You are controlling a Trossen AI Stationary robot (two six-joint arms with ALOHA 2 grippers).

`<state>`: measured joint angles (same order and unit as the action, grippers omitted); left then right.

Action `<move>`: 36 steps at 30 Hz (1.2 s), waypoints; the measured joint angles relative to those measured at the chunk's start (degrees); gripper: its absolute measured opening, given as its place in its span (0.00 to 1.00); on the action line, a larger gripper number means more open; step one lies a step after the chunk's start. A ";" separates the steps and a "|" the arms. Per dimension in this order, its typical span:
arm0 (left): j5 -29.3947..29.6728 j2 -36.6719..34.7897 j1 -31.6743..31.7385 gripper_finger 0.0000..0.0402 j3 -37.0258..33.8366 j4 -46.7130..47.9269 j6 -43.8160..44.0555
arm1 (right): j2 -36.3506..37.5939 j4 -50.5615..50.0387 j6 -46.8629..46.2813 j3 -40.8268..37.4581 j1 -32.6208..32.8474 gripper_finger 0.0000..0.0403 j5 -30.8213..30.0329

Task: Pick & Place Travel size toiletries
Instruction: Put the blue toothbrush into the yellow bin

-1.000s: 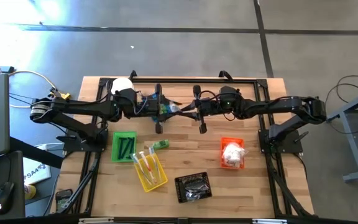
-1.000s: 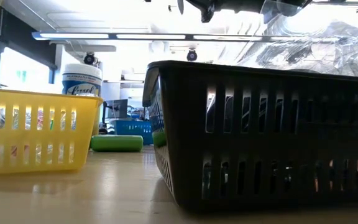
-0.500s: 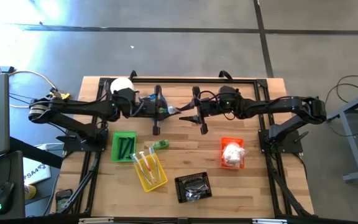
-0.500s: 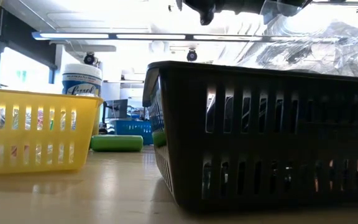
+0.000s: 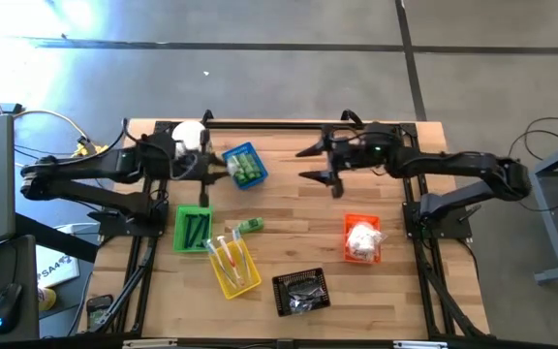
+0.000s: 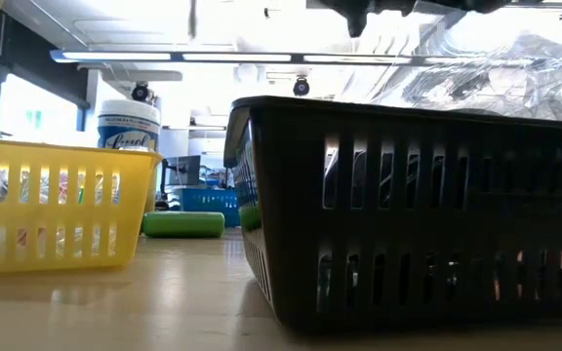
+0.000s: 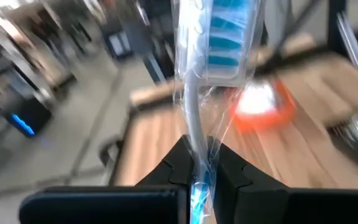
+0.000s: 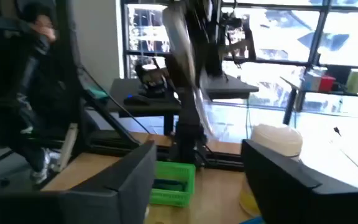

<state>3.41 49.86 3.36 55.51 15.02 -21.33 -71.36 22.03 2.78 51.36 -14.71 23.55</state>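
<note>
Wooden tabletop (image 5: 289,218) is occupied by coloured baskets. A clear-wrapped toothbrush (image 7: 194,124) is clamped upright in the left gripper (image 7: 197,168); beyond it an orange basket (image 7: 260,106) is seen. The right gripper (image 8: 194,180) is spread, empty.

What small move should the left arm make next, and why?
Probably swing toward the yellow basket: the left gripper is shut on a wrapped toothbrush, similar wrapped sticks lie in that basket, and the right gripper stands open, apart.
</note>
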 joint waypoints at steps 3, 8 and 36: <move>2.35 -0.03 -2.72 0.05 0.00 10.08 0.36 | 4.96 -0.19 -0.01 -3.57 -0.43 0.43 -0.23; 11.84 4.56 -9.31 0.05 -0.06 22.31 0.14 | 12.65 -0.73 0.19 -10.48 -0.91 0.14 -0.65; 32.77 45.65 -35.74 0.05 20.75 54.85 0.21 | 45.30 -14.08 -13.05 -26.32 -4.73 0.01 -5.76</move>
<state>36.18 95.52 -32.38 76.26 69.87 -21.12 -26.06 7.95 -10.27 25.04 -19.44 17.79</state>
